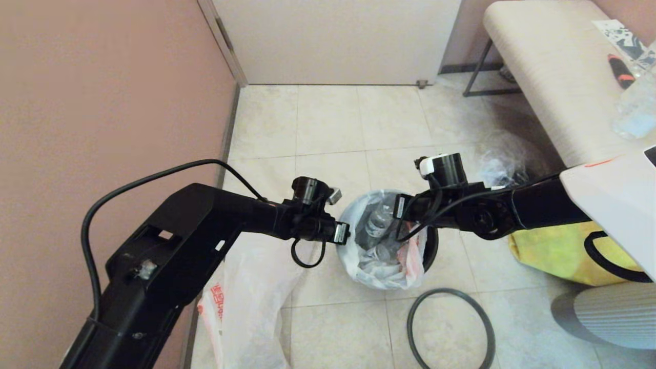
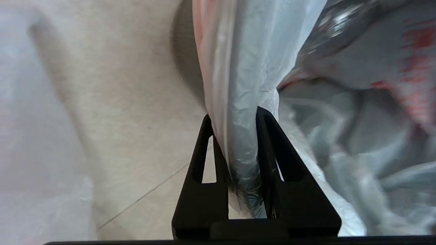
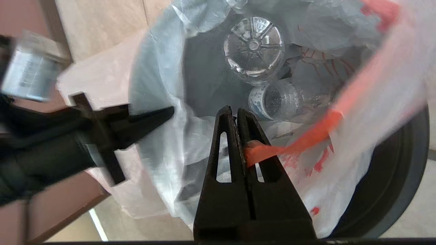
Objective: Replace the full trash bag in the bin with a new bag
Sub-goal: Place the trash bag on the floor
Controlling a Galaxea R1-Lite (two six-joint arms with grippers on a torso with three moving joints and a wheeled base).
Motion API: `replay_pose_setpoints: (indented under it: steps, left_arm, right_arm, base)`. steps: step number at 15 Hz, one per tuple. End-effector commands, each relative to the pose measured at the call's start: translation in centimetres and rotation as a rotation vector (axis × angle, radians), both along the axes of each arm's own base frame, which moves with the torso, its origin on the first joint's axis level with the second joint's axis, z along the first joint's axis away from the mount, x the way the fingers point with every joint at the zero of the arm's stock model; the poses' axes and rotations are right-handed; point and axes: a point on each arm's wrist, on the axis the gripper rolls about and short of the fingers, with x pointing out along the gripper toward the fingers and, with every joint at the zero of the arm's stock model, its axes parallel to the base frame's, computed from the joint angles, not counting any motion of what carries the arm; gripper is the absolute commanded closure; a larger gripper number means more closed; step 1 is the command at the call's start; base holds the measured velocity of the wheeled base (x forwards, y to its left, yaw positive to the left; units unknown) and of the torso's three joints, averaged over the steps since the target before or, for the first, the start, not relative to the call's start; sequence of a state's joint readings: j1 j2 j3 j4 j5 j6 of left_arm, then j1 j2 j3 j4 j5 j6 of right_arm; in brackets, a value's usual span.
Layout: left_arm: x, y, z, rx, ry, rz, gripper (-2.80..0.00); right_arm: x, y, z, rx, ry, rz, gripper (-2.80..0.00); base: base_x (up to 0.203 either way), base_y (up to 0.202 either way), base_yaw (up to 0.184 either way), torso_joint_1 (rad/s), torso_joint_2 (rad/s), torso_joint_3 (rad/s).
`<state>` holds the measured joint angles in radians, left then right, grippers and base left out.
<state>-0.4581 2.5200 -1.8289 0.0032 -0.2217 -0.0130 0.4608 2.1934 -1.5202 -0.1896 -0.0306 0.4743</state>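
The full trash bag (image 1: 382,256) sits in the black bin (image 1: 433,247), white with red-orange print, and its open mouth shows crushed clear bottles (image 3: 253,51). At the bag's left edge my left gripper (image 2: 235,114) is shut on a bunched fold of its white plastic (image 2: 243,102). My right gripper (image 3: 234,109) is over the right side of the mouth, shut on the bag's red-orange handle (image 3: 272,151). The bin's dark wall (image 3: 402,183) shows beside that handle. The new bag (image 1: 246,302) lies limp on the floor left of the bin.
The bin's dark-grey hoop (image 1: 451,328) lies on the tiles in front of it. A yellow tote (image 1: 556,251) stands right of the bin and a clear bag (image 1: 505,161) lies behind it. A bench (image 1: 553,66) fills the far right. The pink wall (image 1: 102,102) runs close on the left.
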Motion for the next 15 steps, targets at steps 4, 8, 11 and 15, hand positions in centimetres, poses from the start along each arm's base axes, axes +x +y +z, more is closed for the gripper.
replay_pose_setpoints:
  steps: [4,8,11,15]
  left_arm:
    - [-1.1,-2.0,1.3,0.053,-0.062,0.035,0.0]
    - [-1.6,-2.5,2.7,0.057,-0.093,0.053,0.0]
    - [-1.8,-1.1,4.5,0.054,-0.111,0.083,0.0]
    - [-2.2,-0.1,3.2,0.116,-0.092,0.129,0.0]
  right_arm:
    - [-3.6,0.9,6.0,0.059,-0.091,0.065,0.0]
    - [-4.9,1.0,7.2,0.073,-0.086,0.119,0.0]
    - [-3.1,0.4,4.1,0.041,-0.023,0.086,0.0]
    - [-1.3,0.4,1.1,0.03,0.0,0.069,0.0]
  base:
    - [0.0,0.0,0.0,0.0,0.0,0.0]
    - [0.0,0.0,0.0,0.0,0.0,0.0]
    - [0.0,0.0,0.0,0.0,0.0,0.0]
    - [0.0,0.0,0.0,0.0,0.0,0.0]
